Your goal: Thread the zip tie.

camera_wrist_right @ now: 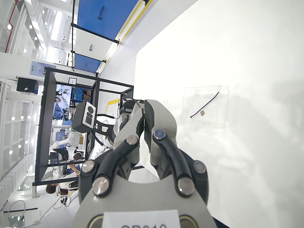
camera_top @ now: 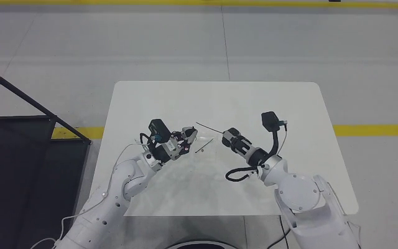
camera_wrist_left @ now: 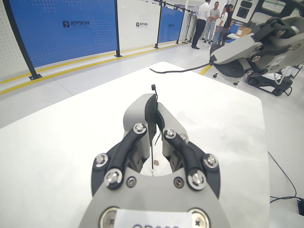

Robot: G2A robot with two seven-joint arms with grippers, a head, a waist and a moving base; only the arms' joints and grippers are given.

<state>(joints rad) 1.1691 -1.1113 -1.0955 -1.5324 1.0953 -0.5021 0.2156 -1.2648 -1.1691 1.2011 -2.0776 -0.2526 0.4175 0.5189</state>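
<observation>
Top view: L gripper (camera_top: 190,133) pinched shut on zip tie (camera_wrist_left: 153,87), head poking past tips; R gripper (camera_top: 224,133) at 3 o'clock clamps black strap (camera_top: 209,127), free end toward 10 o'clock.

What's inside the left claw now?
A black zip tie: head poking beyond the left claw, strap trailing between the fingers. The pinched stretch is covered by the pads.
</observation>
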